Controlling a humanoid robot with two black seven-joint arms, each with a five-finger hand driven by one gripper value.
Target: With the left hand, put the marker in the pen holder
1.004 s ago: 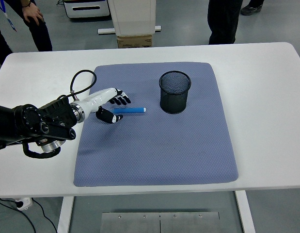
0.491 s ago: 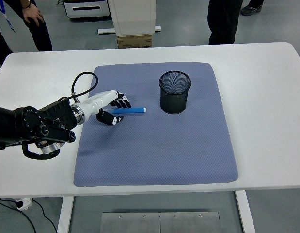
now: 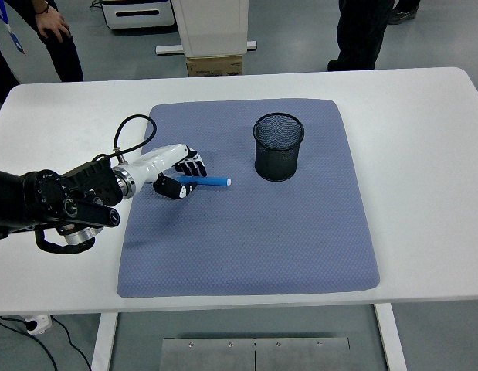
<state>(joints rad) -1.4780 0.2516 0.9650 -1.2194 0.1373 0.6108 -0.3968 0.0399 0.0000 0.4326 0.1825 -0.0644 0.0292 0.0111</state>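
A blue marker [image 3: 209, 182] lies on the blue-grey mat [image 3: 246, 232], slightly tilted, its white tip pointing right. My left hand [image 3: 190, 177] comes in from the left and holds the marker's left end between its thumb below and its black-tipped fingers [image 3: 195, 165] above. The marker still rests on the mat. A black mesh pen holder [image 3: 279, 146] stands upright on the mat, to the right of the marker and a little farther back. My right arm does not show.
The mat covers the middle of the white table [image 3: 424, 154]. A black cable [image 3: 133, 133] loops above my left wrist. People [image 3: 362, 31] stand beyond the far edge, and a cardboard box [image 3: 214, 65] sits there.
The fingers have dropped closer to the thumb around the marker's left end. The marker has turned slightly, its right tip now a little lower and nearer.
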